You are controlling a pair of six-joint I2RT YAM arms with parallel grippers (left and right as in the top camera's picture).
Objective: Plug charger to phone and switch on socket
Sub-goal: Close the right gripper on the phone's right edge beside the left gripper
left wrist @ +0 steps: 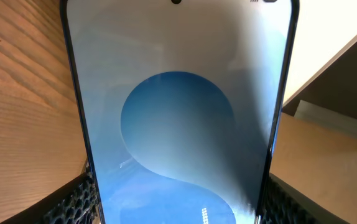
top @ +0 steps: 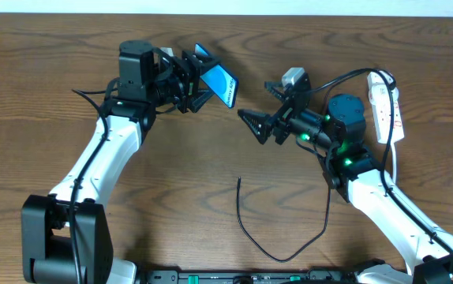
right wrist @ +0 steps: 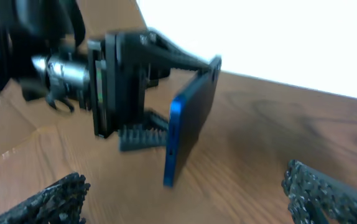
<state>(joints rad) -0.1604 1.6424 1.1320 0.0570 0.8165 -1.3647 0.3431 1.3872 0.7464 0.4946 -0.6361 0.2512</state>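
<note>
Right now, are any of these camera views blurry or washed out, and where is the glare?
Overhead view: sharp and evenly lit, and the phone shows clearly with its blue screen. Left wrist view: the phone fills the frame, and the upper part of its screen is washed pale by glare. Right wrist view: soft and smeared throughout, the phone's edge is fuzzy, and the top right is blown out white.

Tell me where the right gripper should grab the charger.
Probably just behind the plug tip of the charger, coming from above with jaws across it: that end lies flat and fairly straight on the table, pointing toward the phone.
</note>
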